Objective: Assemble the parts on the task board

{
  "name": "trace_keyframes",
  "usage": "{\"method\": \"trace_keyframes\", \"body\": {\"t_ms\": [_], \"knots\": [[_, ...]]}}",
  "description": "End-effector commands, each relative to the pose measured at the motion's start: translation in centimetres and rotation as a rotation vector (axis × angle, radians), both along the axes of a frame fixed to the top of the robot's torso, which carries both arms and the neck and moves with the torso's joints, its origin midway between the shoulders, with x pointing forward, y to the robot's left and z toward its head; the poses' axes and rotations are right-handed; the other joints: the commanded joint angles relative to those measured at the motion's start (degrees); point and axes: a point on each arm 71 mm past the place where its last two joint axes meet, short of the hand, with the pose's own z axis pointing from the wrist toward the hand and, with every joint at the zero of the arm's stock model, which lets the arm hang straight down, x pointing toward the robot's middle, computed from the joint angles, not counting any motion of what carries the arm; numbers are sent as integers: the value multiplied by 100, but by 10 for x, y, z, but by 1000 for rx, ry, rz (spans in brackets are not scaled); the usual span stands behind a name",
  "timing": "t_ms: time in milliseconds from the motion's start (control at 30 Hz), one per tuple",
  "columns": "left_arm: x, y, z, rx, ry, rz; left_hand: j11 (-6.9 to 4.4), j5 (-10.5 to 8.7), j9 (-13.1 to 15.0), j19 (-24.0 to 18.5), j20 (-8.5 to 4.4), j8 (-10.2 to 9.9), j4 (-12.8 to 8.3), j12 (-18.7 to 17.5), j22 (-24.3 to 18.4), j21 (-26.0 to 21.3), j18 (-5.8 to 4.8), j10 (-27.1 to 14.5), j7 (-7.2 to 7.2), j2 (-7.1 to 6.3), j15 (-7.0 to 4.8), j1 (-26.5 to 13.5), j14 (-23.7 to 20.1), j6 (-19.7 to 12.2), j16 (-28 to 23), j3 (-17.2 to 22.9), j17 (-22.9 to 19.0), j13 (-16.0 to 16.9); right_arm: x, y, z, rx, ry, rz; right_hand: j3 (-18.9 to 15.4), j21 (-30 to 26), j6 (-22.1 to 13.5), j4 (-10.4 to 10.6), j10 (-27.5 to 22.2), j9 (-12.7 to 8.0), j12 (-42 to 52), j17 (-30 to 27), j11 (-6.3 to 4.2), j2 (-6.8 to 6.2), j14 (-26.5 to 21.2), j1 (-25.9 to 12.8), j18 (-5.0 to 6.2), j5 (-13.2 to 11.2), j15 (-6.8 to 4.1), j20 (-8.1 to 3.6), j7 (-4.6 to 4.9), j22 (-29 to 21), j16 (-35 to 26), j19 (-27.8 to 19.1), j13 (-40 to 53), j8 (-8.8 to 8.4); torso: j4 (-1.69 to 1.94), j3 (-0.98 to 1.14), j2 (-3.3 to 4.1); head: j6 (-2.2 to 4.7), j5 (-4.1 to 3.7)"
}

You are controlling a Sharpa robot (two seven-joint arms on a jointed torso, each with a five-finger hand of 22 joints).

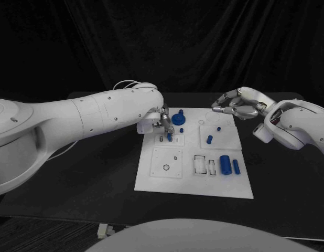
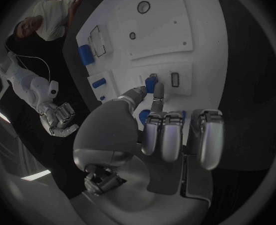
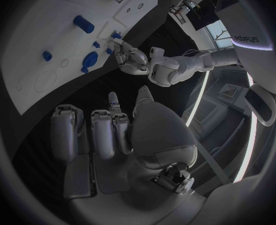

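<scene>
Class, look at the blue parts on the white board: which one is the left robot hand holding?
The small blue peg at the small slotted block, left of the board's middle, pinched in the left robot hand's fingertips. The other blue parts lie or stand free.

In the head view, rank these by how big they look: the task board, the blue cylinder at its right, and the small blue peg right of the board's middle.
1. Task board
2. Blue cylinder
3. Small blue peg
</scene>
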Motion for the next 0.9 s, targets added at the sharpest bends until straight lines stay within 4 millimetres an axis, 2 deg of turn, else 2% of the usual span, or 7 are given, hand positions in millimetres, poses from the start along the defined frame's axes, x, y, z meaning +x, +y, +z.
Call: {"method": "trace_keyframes", "body": {"t_ms": [33, 900], "knots": [[-3, -1, -1, 3, 24, -11, -52, 20, 6, 210, -31, 15, -241, 20, 971, -27, 38, 597, -44, 44, -41, -5, 605, -6, 15, 269, 1509, 1509, -1, 0, -3, -10, 20, -1, -24, -34, 9, 5, 460, -8, -23, 691, 40, 7, 341, 69, 116, 37, 40, 40, 16, 1232, -30, 151, 1276, -12, 3, 1, -3, -1, 5], [-2, -5, -2, -5, 19, -12, -48, 13, 20, 181, -32, 0, -256, 20, 933, -61, 49, 597, -37, 37, -41, -5, 605, -31, 15, 305, 1509, 1509, -2, 0, -4, -11, 26, 1, -29, -44, 10, 4, 453, -8, -27, 679, 42, 9, 336, 85, 118, 41, 42, 42, 18, 1229, -37, 144, 1266, -13, 2, 0, 1, -1, -13]]}}
